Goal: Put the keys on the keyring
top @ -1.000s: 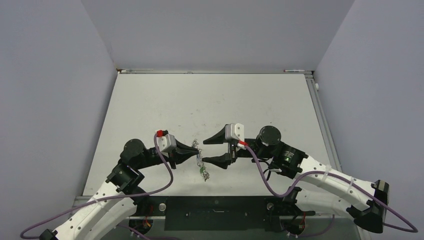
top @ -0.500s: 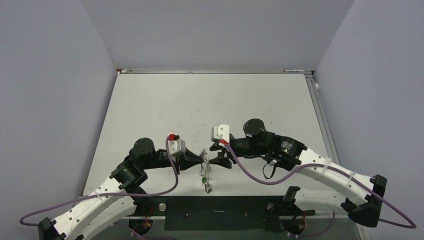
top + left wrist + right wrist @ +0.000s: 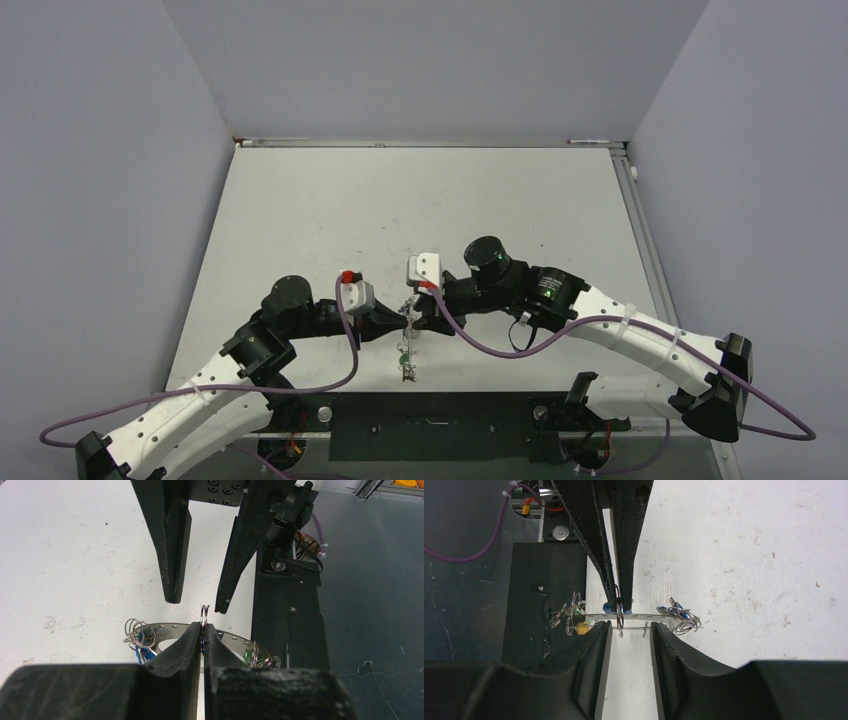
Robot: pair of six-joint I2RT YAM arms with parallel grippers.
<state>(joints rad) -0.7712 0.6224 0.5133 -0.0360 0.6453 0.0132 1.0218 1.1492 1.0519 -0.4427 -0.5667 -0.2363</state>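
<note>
The keyring (image 3: 644, 615) is a flat grey band with holes, held edge-on above the table. It also shows in the left wrist view (image 3: 165, 627) and the top view (image 3: 406, 330). My left gripper (image 3: 204, 626) is shut on a small split ring (image 3: 619, 622) at the band's rim, with a blue tag (image 3: 608, 608) just behind it. Keys hang in clusters: a blue-tagged bunch (image 3: 680, 615) and a green and yellow bunch (image 3: 569, 619). My right gripper (image 3: 628, 630) is open, its fingertips (image 3: 600, 635) either side of the split ring, just short of the band.
The black base plate (image 3: 430, 412) lies at the table's near edge, just nearer than the keyring; it also shows in the left wrist view (image 3: 285, 595) and the right wrist view (image 3: 549, 580). Purple cables (image 3: 500, 345) loop off both wrists. The white table (image 3: 420, 200) stretches beyond.
My right gripper has moved down at the keyring and its jaws have narrowed. My left gripper shifted right and nearer with the keyring, still shut.
</note>
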